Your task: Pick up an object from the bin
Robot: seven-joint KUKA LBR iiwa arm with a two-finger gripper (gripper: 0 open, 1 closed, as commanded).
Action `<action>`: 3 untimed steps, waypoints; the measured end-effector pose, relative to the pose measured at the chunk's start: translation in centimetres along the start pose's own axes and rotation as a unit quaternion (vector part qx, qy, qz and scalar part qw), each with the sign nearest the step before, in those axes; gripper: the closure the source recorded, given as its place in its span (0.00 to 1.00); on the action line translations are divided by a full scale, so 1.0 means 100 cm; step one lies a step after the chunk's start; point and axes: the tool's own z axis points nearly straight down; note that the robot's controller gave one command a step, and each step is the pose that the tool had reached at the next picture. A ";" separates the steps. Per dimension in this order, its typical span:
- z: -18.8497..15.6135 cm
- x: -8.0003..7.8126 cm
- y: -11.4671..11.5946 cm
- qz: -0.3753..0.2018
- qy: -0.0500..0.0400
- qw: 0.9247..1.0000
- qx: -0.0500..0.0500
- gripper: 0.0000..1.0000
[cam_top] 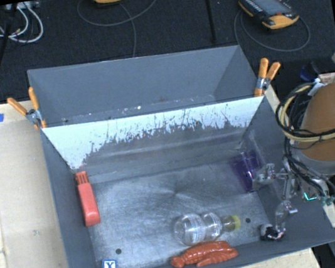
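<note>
My gripper [275,193] hangs at the bin's right side, over the sloping right wall. Its two metal fingers stand apart and nothing is between them, so it is open. A translucent purple thing [247,169] lies just left of the upper finger, against the right wall. A small black and white thing [272,232] sits just below the lower finger, in the bin's front right corner. A clear plastic bottle [199,226] with a yellowish cap lies on its side further left, near the front.
A red lobster-shaped toy [204,255] lies along the front wall below the bottle. A red brush [87,198] lies upright by the left wall. A small blue and white tag [109,266] sits in the front left corner.
</note>
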 end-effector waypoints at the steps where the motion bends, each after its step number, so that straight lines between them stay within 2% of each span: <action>1: -0.004 -0.002 0.000 -0.002 -0.004 1.000 0.001 0.00; 2: 0.038 0.004 0.011 -0.022 -0.005 1.000 0.001 0.00; 3: 0.047 -0.004 0.030 0.028 -0.002 1.000 0.000 0.00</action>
